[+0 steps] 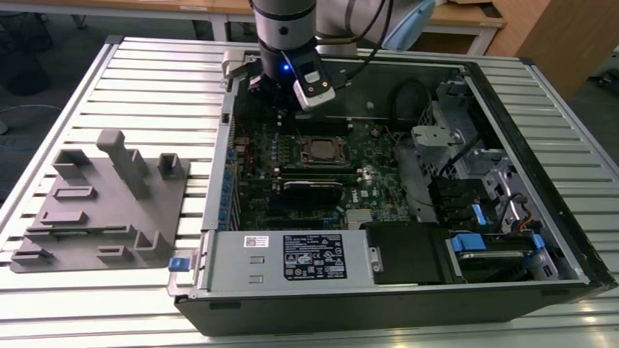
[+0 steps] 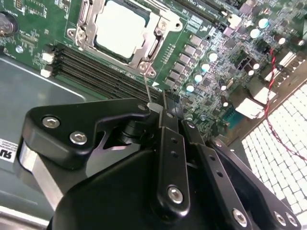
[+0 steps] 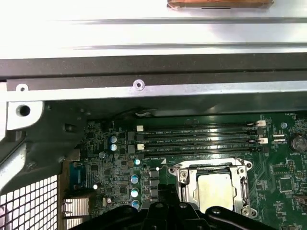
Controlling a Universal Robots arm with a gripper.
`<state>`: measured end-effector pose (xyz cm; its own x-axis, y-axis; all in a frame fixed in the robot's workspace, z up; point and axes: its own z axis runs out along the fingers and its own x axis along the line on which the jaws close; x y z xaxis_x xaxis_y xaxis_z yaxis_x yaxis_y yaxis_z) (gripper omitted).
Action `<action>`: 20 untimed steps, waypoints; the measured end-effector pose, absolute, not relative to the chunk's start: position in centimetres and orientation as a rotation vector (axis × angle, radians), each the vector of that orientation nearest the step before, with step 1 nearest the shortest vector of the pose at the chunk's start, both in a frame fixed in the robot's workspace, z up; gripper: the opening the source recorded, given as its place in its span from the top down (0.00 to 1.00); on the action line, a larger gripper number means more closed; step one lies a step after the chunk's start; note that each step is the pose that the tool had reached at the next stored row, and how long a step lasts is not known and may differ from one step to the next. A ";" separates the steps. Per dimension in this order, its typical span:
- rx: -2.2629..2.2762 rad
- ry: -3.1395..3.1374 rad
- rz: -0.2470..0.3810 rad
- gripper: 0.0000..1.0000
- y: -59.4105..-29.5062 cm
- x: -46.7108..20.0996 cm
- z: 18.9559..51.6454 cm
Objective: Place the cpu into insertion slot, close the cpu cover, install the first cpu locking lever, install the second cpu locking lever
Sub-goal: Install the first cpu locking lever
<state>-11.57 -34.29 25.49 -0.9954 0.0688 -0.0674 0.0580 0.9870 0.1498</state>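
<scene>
The cpu [image 2: 120, 28] [image 3: 216, 189] lies flat in the insertion slot [image 1: 322, 151] on the green board. Its silver top shows through the window of the cpu cover [image 2: 158, 40] [image 3: 184, 184], which is folded down around it. A thin wire locking lever [image 2: 147, 86] rises from the socket's corner, and its free end meets the tips of my gripper [image 2: 162, 104]. My gripper [image 1: 283, 107] hangs over the board just behind the socket and its black fingers [image 2: 168, 143] look shut together. I cannot tell whether the lever is pinched or only touching.
Long black memory slots [image 2: 96, 72] [image 3: 201, 139] run beside the socket. The open case's metal wall [image 3: 144, 88] stands close behind my gripper. A power supply [image 1: 290, 257] and drive bays [image 1: 474, 239] sit at the case's front. A grey fixture block [image 1: 106, 203] is on the exterior view's left.
</scene>
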 end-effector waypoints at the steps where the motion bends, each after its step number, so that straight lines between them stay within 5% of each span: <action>1: 0.098 3.059 0.228 0.89 -34.3 -11.7 25.5; 20: 0.101 3.048 0.326 0.89 -34.3 -13.2 25.4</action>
<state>-13.15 -34.27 25.35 -0.9951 0.0732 -0.0672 0.0573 0.9752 0.2137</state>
